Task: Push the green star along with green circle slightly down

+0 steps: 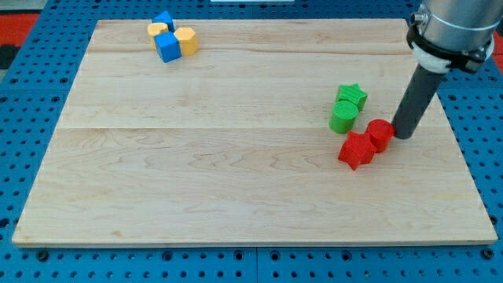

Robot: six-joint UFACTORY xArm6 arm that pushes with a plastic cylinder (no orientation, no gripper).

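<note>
The green star [352, 96] lies on the wooden board [236, 157] at the view's right, touching the green circle [343, 117] just below and left of it. My tip [403, 136] stands to the right of both, about level with the bottom of the green circle. It is right beside a red round block [381, 134], touching or nearly touching its right side.
A second red block [356, 150] sits against the red round one, below the green circle. At the view's top left are two blue blocks [167, 45] and two yellow blocks [186, 39] in a cluster. A blue pegboard surrounds the board.
</note>
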